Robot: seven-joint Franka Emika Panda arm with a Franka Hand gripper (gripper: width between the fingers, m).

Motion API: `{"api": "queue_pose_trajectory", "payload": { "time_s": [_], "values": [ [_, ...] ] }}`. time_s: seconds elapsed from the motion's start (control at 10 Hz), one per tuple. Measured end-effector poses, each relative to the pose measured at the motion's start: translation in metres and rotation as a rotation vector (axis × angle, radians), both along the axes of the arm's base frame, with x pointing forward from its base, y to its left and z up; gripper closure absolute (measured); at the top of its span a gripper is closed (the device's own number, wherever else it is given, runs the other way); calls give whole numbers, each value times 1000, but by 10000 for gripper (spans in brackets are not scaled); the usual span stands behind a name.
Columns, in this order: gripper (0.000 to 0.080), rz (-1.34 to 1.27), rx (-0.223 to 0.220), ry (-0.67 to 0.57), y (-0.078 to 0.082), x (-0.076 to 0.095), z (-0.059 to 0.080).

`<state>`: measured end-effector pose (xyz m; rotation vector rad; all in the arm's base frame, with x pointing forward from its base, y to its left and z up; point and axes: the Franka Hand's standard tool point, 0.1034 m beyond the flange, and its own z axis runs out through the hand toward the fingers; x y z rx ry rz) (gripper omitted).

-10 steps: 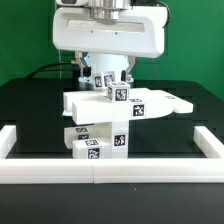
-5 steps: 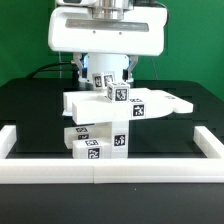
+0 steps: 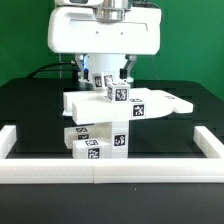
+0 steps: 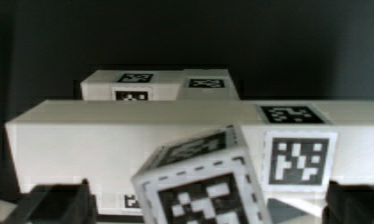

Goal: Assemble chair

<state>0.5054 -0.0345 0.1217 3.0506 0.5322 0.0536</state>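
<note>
The chair (image 3: pixel 108 118) stands in the middle of the black table as a stack of white tagged blocks with a flat slab (image 3: pixel 150 102) reaching toward the exterior view's right. A small tagged block (image 3: pixel 110 88) sits tilted on top of it. My gripper (image 3: pixel 103 74) hangs right behind and above this block. In the wrist view the tilted block (image 4: pixel 205 182) lies between my two dark fingers (image 4: pixel 63 205), with a gap on each side. The gripper (image 4: pixel 205 207) is open and straddles the block without gripping it. The wide white bar (image 4: pixel 95 130) lies beyond the block.
A low white border rail (image 3: pixel 100 172) runs along the front and up both sides of the black table. The arm's large white housing (image 3: pixel 108 30) fills the space above the chair. A green wall is behind.
The arm's housing has turned in place. The chair parts have not moved.
</note>
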Motion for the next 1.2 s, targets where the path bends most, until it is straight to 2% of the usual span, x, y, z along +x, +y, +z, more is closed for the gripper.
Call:
{"api": "queue_pose_trajectory", "payload": {
  "time_s": [0.1, 0.3, 0.4, 0.5, 0.8, 1.2],
  "values": [
    [151, -2, 0, 0, 0, 0, 0],
    [399, -3, 0, 1, -1, 0, 0],
    [399, -3, 0, 1, -1, 0, 0],
    [514, -15, 0, 0, -1, 0, 0],
    [514, -86, 4, -2, -1, 0, -1],
    [513, -337, 15, -12, 0, 0, -1]
  ]
}}
